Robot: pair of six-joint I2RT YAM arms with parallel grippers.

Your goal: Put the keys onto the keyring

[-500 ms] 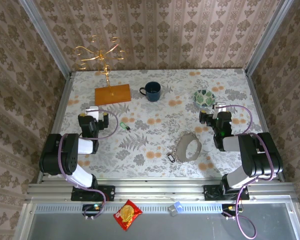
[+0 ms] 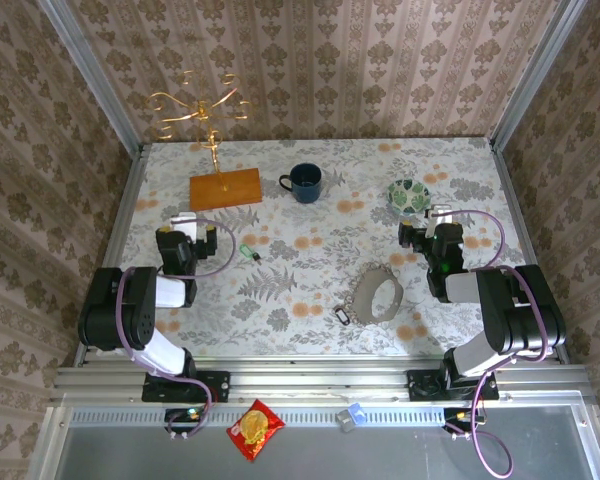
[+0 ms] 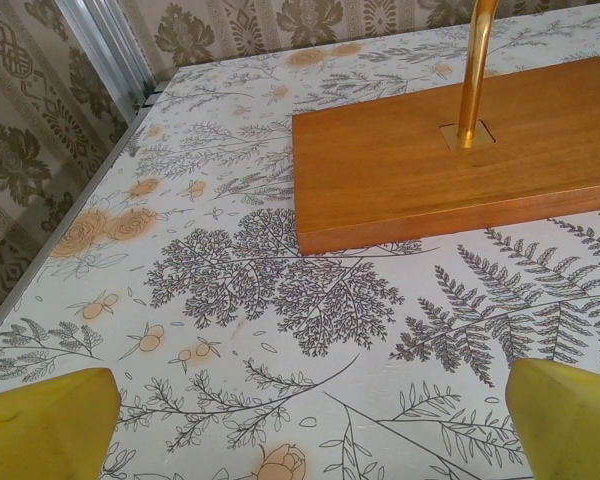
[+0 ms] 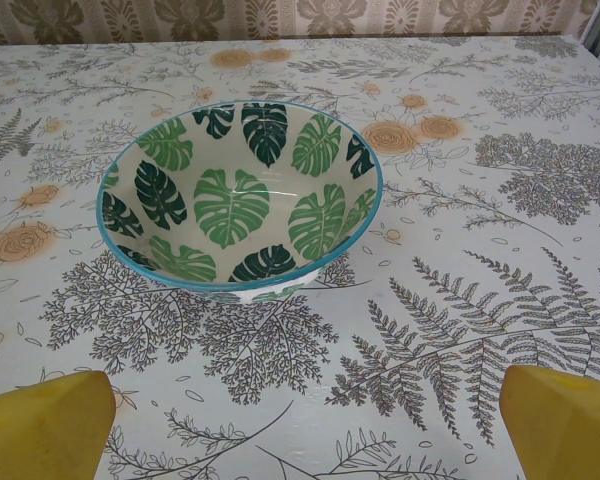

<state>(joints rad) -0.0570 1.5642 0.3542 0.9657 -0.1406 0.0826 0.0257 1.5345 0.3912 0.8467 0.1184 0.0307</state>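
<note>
From above: green-headed key (image 2: 247,252) flat on the floral counter (image 2: 310,265), just right of the left arm (image 2: 140,300). Well apart from it, keyring (image 2: 342,314) at the near end of its grey strap loop (image 2: 377,293), lying toward the right arm (image 2: 505,305). Farther back, blue mug (image 2: 304,182), leaf-patterned bowl (image 2: 408,194) and wooden base (image 2: 225,188) of the gold stand (image 2: 195,105).

Left wrist: left fingers (image 3: 45,425) spread wide, empty, yellow tips at both lower corners; wooden base just beyond.

Right wrist: right fingers (image 4: 565,420) likewise spread wide, empty; bowl beyond, left of centre between them.
</note>
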